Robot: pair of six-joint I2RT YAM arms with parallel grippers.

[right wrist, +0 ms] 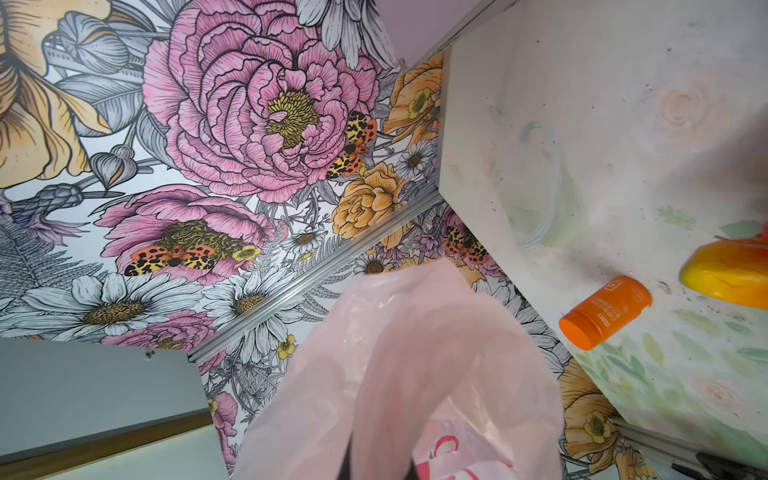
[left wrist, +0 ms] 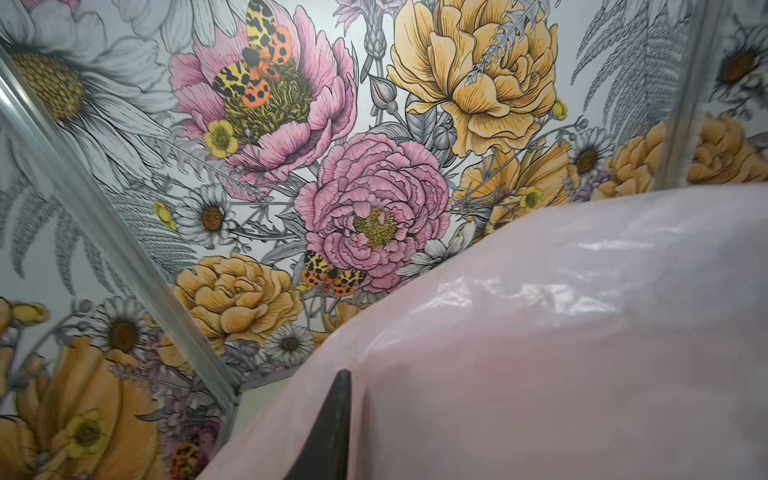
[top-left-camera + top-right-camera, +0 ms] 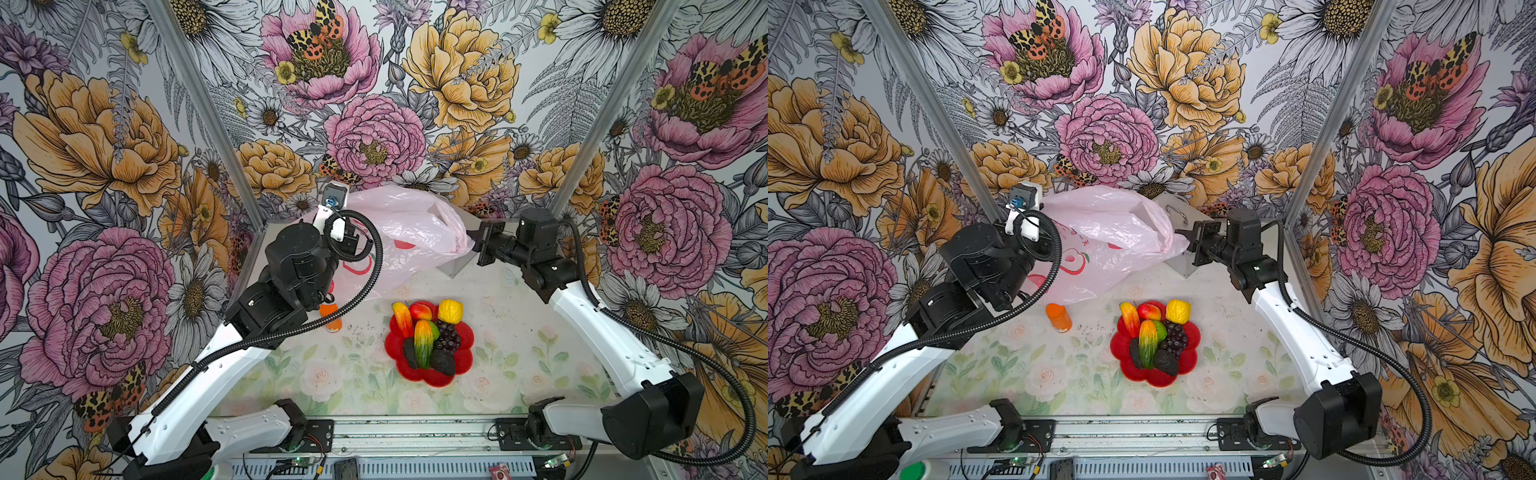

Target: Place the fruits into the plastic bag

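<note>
The fruits lie heaped on a red flower-shaped plate (image 3: 466, 360): two mangoes (image 3: 402, 319) (image 3: 423, 343), a peach (image 3: 420, 311), a lemon (image 3: 450, 311), a lime (image 3: 434, 330), grapes (image 3: 448, 337) and two avocados (image 3: 442, 362). The pink plastic bag (image 3: 409, 232) (image 3: 1113, 232) hangs lifted at the back between both grippers. My right gripper (image 3: 473, 243) (image 1: 374, 457) is shut on its gathered right edge. My left gripper (image 3: 360, 245) (image 2: 355, 382) is at the bag's left side. One dark finger (image 2: 337, 428) shows there, and film covers the other.
An orange capped bottle (image 3: 1059, 317) (image 1: 604, 311) lies left of the plate, just below the bag. A silver metal case (image 3: 1179, 214) stands behind the bag at the back right. Flowered walls close in the back and both sides.
</note>
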